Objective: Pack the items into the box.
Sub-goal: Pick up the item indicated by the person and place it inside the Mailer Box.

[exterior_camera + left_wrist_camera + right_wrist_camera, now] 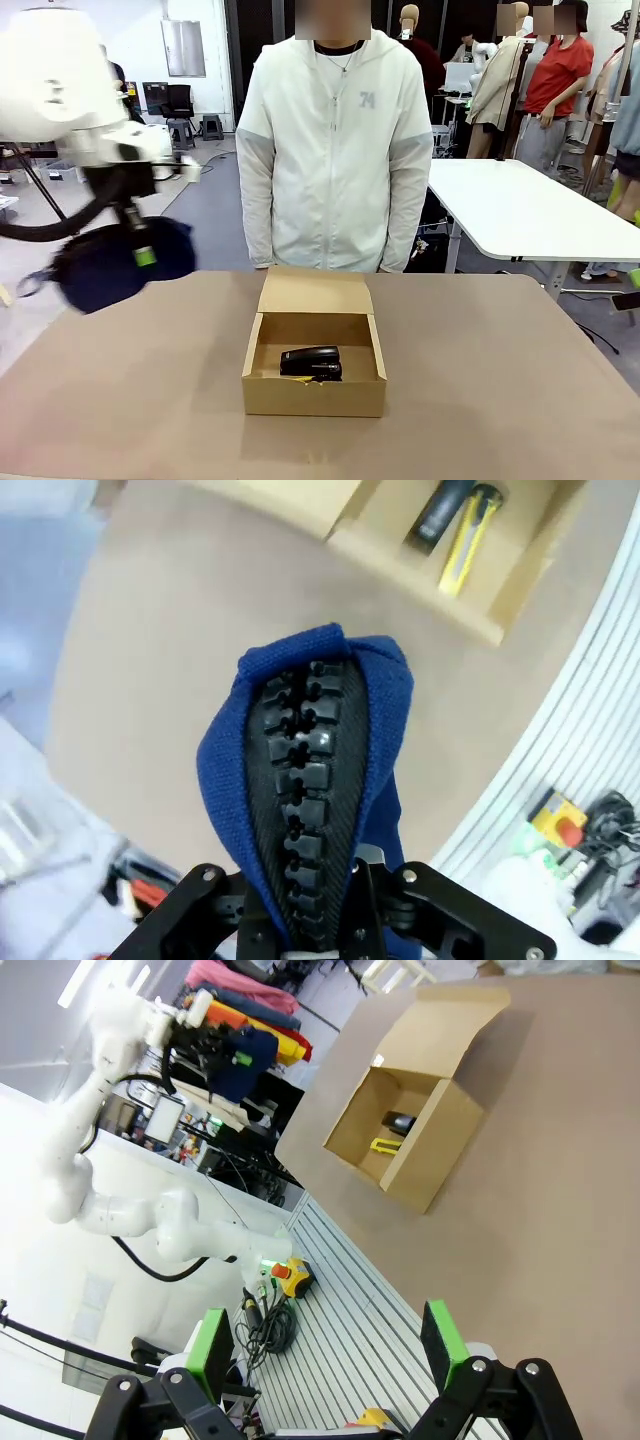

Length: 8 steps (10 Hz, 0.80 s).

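Above the table's (pixel 500 380) left edge, the left gripper (pixel 143 255) pinches the navy pouch (pixel 105 270) by its zippered end, lifted high, likely so it can clear the box wall; at the table's centre, the box (pixel 313 395) sits with its flap lid (pixel 315 292) folded back toward the far edge, leaving the top free for loading; inside, the stapler (pixel 311 362) lies on the bottom with the yellow utility knife (pixel 462 542) just beside it, so 2 of 3 items appear packed; behind the far edge a person (pixel 335 150) stands, arms down; rightward, the right gripper (pixel 326 1345) hangs off the table's edge, fingers spread, empty, well apart from the box.
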### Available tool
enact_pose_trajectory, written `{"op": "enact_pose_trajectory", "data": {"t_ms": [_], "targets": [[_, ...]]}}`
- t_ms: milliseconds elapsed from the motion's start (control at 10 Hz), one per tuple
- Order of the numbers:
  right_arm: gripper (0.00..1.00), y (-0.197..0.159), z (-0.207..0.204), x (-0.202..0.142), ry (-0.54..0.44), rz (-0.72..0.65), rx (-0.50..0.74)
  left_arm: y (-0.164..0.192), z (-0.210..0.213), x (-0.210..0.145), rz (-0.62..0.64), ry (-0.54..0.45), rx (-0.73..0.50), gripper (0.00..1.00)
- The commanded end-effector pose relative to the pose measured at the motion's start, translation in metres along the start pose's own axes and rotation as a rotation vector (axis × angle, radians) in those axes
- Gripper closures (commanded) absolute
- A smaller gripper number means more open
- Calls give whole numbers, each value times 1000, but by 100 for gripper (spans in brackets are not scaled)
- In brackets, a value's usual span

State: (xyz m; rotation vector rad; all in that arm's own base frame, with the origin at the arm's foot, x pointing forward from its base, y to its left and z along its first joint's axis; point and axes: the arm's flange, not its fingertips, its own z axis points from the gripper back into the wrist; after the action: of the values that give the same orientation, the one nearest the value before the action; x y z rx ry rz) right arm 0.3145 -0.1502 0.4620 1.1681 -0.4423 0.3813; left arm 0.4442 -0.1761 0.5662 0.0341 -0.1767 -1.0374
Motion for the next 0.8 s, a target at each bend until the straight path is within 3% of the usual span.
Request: {"op": "enact_pose_trajectory", "data": {"t_ms": [0,200,300,500,700], "targets": [[0,3,2,0,14,2,2,-11,-10,83,-226,-43,69,100],[0,3,2,0,14,2,2,-45,-38,150,-529,-92,54,100],[0,3,2,0,14,2,2,-63,-54,171,-575,-59,51,100],[0,3,2,0,14,2,2,-93,-84,196,-496,31,74,100],[0,3,2,0,14,2,2,-113,-122,213,-541,1,-30,100]]}}
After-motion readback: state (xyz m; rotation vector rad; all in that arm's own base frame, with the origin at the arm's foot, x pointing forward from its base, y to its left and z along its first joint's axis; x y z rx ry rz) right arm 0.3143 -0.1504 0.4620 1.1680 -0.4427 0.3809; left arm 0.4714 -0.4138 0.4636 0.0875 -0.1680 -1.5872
